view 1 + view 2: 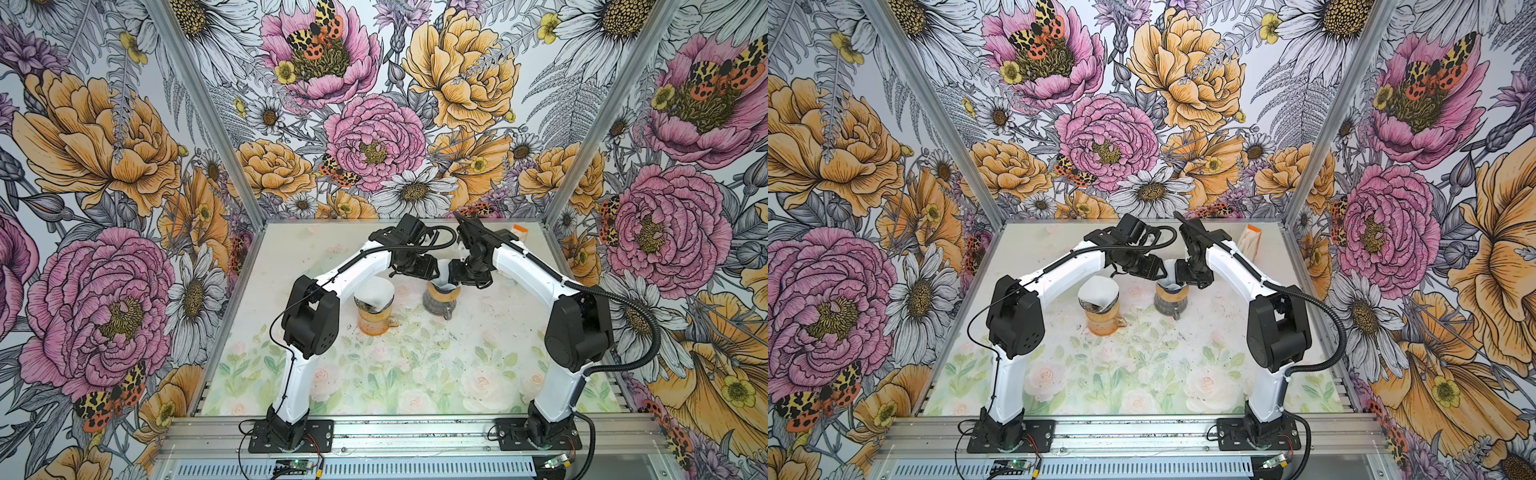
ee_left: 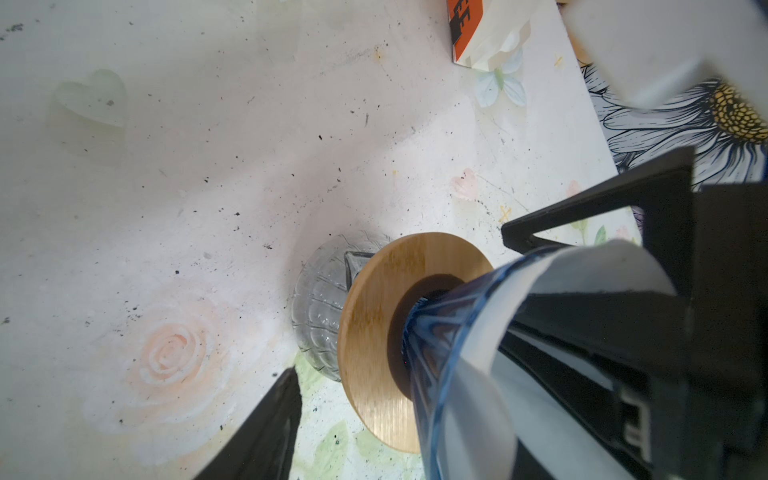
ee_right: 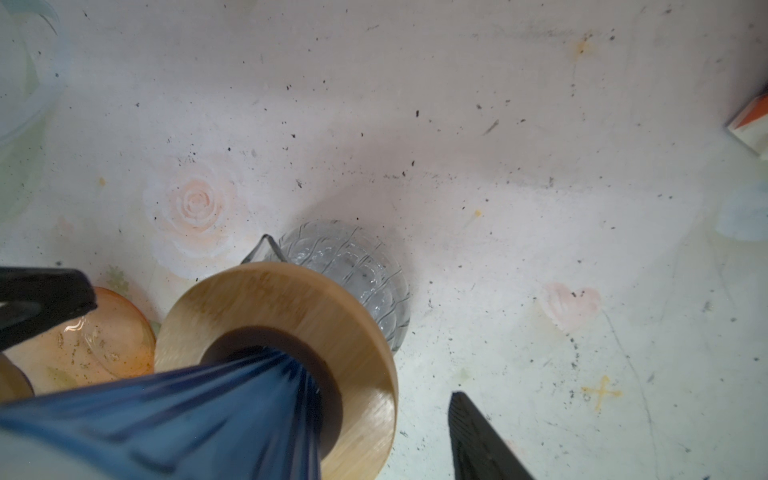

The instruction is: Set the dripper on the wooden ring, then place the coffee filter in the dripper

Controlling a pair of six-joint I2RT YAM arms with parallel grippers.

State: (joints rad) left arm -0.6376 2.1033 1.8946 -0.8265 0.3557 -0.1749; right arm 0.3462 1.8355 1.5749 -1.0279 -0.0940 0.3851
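On the left of the surface point(image 1: 415, 374) stands an orange carafe point(image 1: 374, 322) topped by a second dripper point(image 1: 374, 293) lined with white paper. Next, the left pincer point(image 1: 429, 270) is partly open and grips nothing: one finger point(image 2: 266, 428) stands clear outside the blue dripper point(image 2: 432, 332), the other lies inside against the coffee filter point(image 2: 498, 328). The filter sits within that dripper, on a wooden collar point(image 2: 374, 332) over a clear carafe point(image 2: 320, 299). The right pincer point(image 1: 456, 272), likewise partly open and holding nothing, flanks the dripper's other side. A filter packet point(image 1: 1252, 241) stands at the right rear.
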